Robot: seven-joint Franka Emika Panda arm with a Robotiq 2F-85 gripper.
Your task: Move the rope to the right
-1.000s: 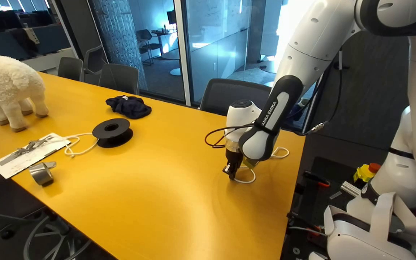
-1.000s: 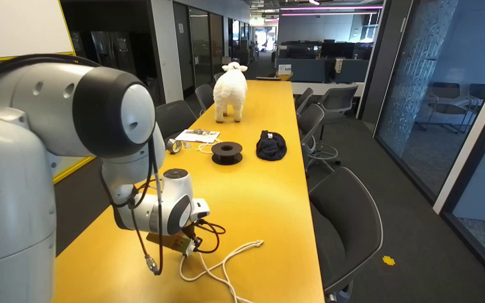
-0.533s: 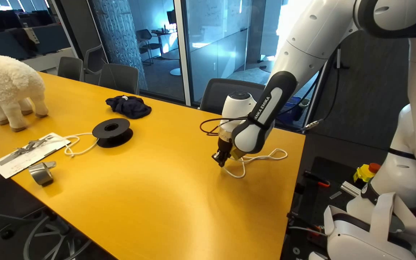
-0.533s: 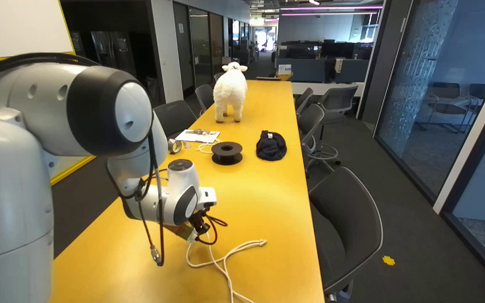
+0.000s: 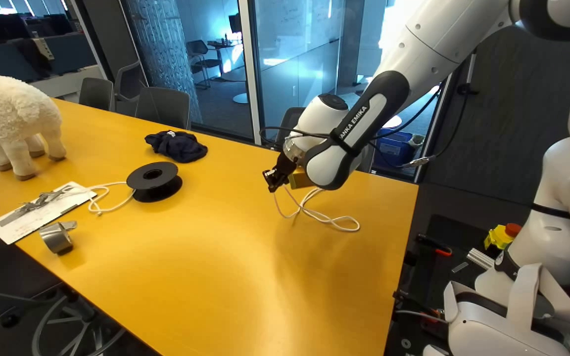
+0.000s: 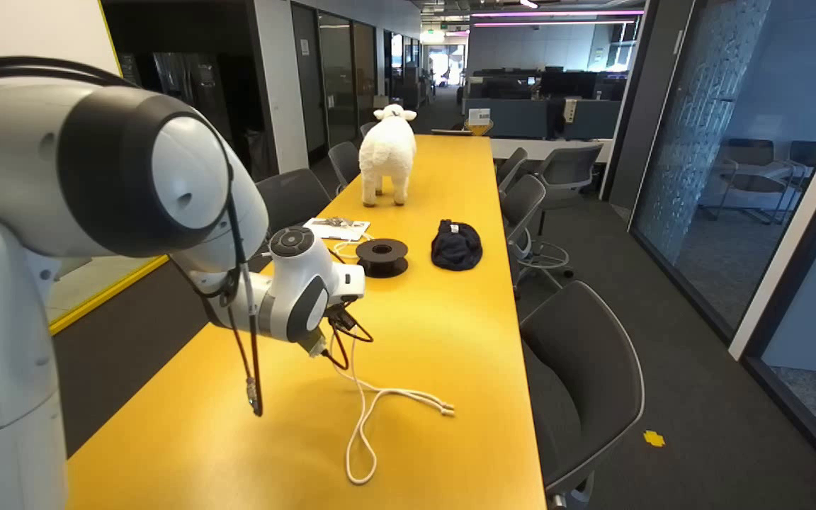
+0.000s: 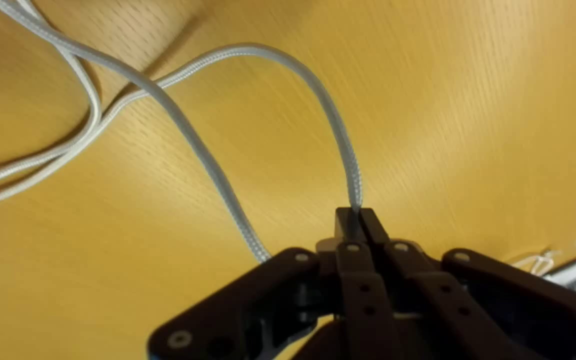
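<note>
The rope (image 5: 314, 213) is a thin, pale cord in loose loops on the yellow table (image 5: 206, 287). It also shows in an exterior view (image 6: 408, 393), with a narrow loop towards the near end. My gripper (image 5: 271, 182) is raised above the table, tilted, with a strand hanging down from it; it shows in an exterior view too (image 6: 344, 322). In the wrist view the gripper's fingertips (image 7: 358, 212) are shut on one strand of the rope (image 7: 340, 130). A second strand passes behind the left finger linkage, where its end is hidden. The rest lies on the table.
A black spool (image 5: 154, 180) stands further along the table, with a dark cloth (image 5: 176, 146) near the far edge. A flat white device (image 5: 42, 210) with white cable, a silver roll (image 5: 56, 238) and a plush sheep (image 5: 13, 118) lie beyond. A chair (image 6: 585, 368) stands beside the table.
My gripper has risen and moved along the table towards the spool. It has pulled the held rope strand up and dragged the loops along with it.
</note>
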